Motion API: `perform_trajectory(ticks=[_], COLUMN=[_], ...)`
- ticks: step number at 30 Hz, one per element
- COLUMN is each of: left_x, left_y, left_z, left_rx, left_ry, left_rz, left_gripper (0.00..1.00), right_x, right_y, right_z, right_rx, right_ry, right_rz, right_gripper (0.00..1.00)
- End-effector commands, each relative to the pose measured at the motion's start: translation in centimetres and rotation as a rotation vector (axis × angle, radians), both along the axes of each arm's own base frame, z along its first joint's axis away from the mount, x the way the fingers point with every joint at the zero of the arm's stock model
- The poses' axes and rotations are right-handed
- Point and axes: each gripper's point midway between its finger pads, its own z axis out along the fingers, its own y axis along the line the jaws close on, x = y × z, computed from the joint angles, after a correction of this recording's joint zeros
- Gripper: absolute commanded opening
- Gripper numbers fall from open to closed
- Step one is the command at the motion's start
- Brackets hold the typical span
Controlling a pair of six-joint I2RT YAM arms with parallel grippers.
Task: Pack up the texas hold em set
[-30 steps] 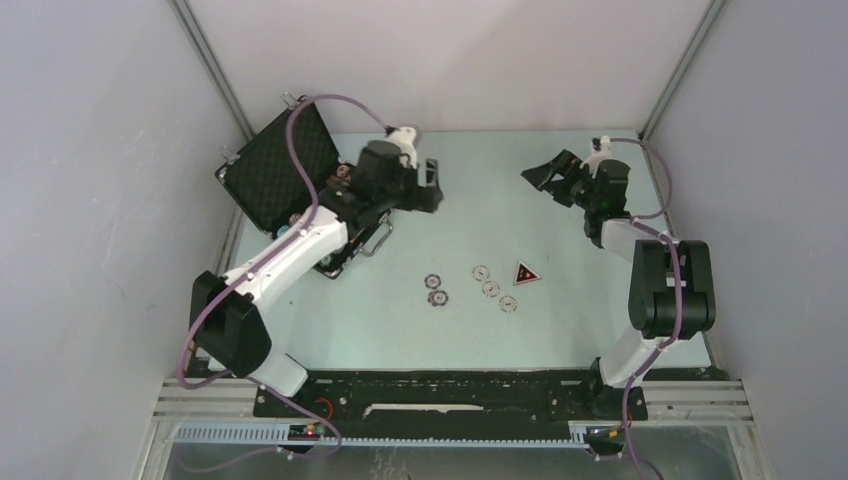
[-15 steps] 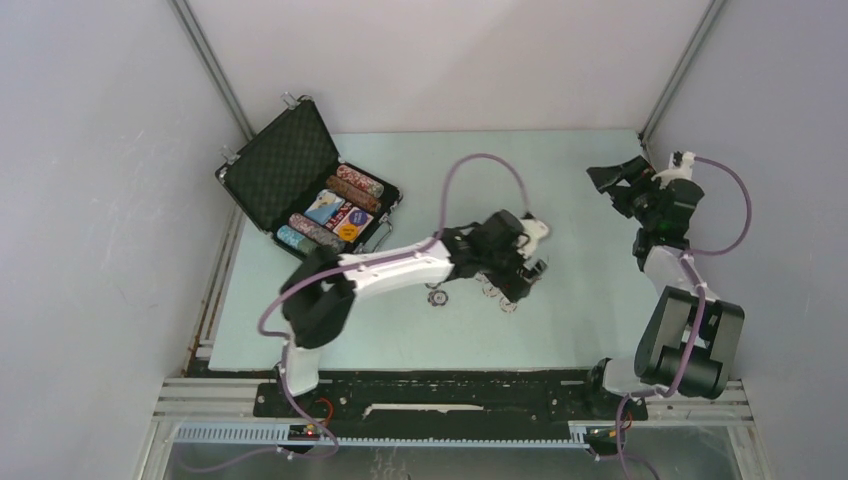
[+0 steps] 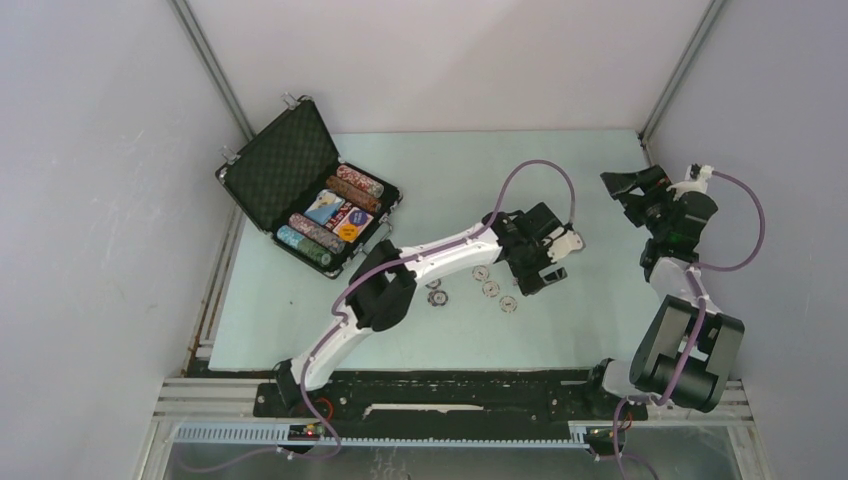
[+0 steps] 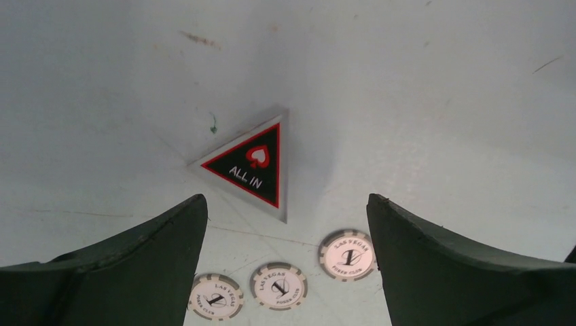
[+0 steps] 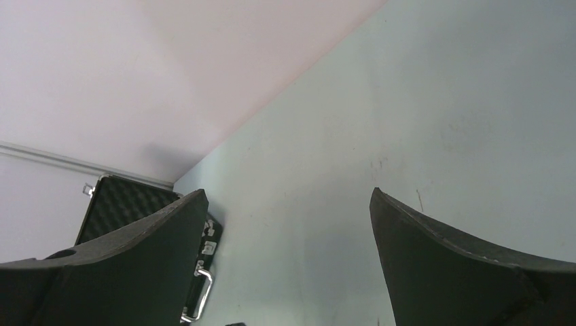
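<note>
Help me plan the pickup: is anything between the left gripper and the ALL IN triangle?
Nothing visible. The open left gripper hangs over the triangle, which lies flat on the table; three chips lie apart from it, nearer the camera.

I'm seeing the pale table [image 3: 450,170] carrying an ALL IN triangle [image 4: 251,166] lying just ahead of my left fingers [image 4: 136,272], three chips [image 4: 278,286] sitting between them, and the open case [image 3: 300,190] resting well apart.
</note>
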Motion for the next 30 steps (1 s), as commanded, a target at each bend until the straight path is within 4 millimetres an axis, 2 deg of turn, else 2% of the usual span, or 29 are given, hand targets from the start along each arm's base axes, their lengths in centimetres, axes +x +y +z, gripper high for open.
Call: perform_trajectory(ticks=[1, 6, 10, 24, 30], left_x=[0.6, 0.8, 1.3, 2.5, 2.7], left_y=[0.9, 0.8, 0.4, -1.2, -1.1], left_z=[1.3, 0.7, 0.5, -0.3, -1.8], left_rx=[0.027, 0.04, 0.038, 0.02, 0.04], left_ry=[0.025, 0.018, 0.002, -0.062, -0.05], left_rz=[-0.039, -0.054, -0.056, -0.122, -0.13], left_gripper=[0.92, 0.94, 1.0, 1.0, 1.0], right_x=[0.3, 0.6, 0.8, 1.0, 0.9], right_y=[0.4, 1.1, 1.7, 3.8, 4.3], right_z=[0.4, 0.2, 0.2, 0.9, 0.9], right_rx=[0.024, -0.003, -0.024, -0.097, -0.121], right_ry=[-0.035, -0.039, -0.045, -0.064, -0.062], right_rz=[0.02, 0.021, 0.026, 0.039, 0.033], right_gripper=[1.0, 1.0, 1.0, 1.0, 1.0])
